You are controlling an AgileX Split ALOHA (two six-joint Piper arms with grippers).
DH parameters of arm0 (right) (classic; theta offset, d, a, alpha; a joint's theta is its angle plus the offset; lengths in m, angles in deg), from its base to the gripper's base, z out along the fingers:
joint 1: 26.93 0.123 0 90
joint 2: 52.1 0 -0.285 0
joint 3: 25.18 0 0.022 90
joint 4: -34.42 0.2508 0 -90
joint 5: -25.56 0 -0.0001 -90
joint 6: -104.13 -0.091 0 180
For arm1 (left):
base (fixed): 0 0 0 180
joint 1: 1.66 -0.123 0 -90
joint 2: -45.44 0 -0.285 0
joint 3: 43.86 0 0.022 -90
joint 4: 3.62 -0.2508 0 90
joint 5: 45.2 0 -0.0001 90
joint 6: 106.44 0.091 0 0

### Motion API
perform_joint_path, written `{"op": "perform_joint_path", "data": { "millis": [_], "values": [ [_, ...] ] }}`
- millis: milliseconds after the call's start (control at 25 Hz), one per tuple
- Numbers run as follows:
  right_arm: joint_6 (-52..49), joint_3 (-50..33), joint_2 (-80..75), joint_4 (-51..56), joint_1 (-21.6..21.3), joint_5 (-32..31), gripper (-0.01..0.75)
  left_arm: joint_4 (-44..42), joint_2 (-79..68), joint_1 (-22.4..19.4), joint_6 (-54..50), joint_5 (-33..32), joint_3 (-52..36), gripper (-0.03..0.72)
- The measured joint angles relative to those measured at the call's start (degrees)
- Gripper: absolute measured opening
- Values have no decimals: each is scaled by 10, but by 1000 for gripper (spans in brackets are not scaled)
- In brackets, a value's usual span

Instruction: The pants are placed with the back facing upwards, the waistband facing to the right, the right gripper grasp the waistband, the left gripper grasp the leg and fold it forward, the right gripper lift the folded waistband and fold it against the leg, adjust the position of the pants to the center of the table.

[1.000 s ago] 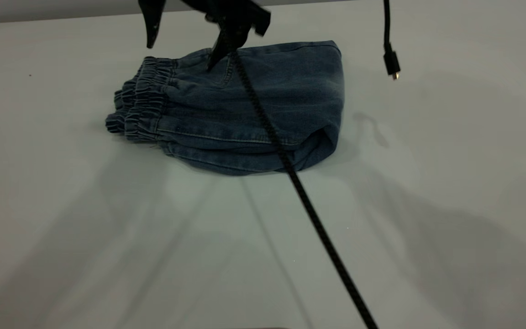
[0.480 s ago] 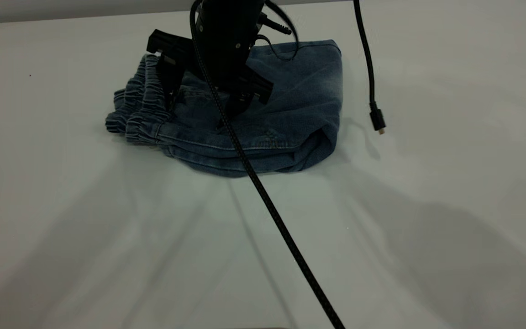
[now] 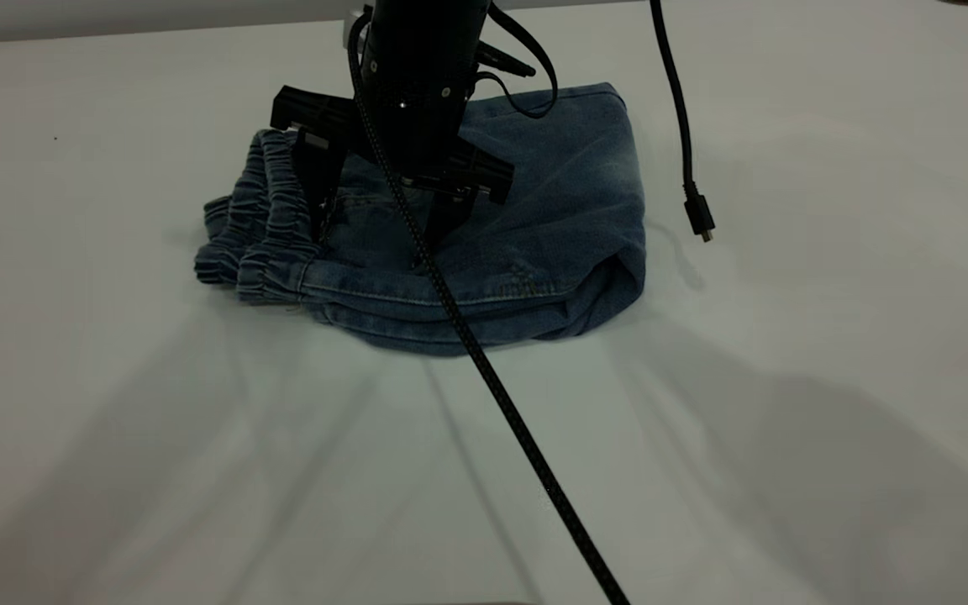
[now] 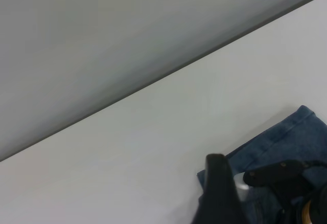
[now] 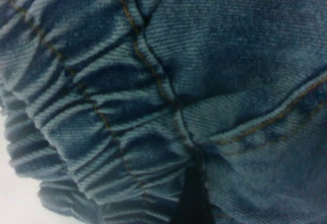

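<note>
pants [image 3: 551, 210] sit folded into a compact bundle on the table [image 3: 786, 462], a little past the middle of the exterior view toward 12 o'clock. nearest the camera, a braided black cable [image 3: 534, 454] runs across bare tabletop from about 5 o'clock up to my wrist. behind it comes the near edge of the bundle, stacked in several denim layers. the waistband [image 3: 261, 227] is bunched at the 9 o'clock end and the rounded fold is at the 3 o'clock end.

on top of that, my right gripper [image 3: 383, 231] is planted on the upper layer with its jaws spread wide and nothing held between them. one finger stands just inside the waistband and the other is nearer the bundle's middle. both tips look to be pressing into the cloth. my wrist camera is filled with ruched elastic [image 5: 76, 106], and a single dark fingertip [image 5: 191, 198] rests against the seam. farther off at 2 o'clock, a thin cable with a plug [image 3: 697, 220] hangs free beside the fold, clear of the denim. my left gripper does not show in the exterior view. its wrist camera looks across the table at a far corner of the pants [image 4: 301, 137].

i judge both folds to be done, so this is the last step, sliding the bundle to the table's centre. the next move calls for steady downward pressure from both tips and a slow, level drag toward 6 o'clock. all layers need to travel together, without the top one skating off or the waistband splaying open.
</note>
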Motion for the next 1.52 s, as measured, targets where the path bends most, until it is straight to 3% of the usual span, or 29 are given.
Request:
{"op": "perform_joint_path", "data": {
  "millis": [320,560,920,1200,1520],
  "values": [
    [4,0,4,-4,2,-25,511,0,0,0,0,0,0,464],
    [22,16,42,-99,3,-67,511,0,0,0,0,0,0,464],
    [181,67,145,-204,3,-99,511,0,3,0,24,-18,0,464],
    [311,67,228,-173,3,-107,510,0,45,0,43,-89,0,464],
    [378,63,345,-166,3,-112,506,0,119,0,84,-210,0,464]
  ]
}}
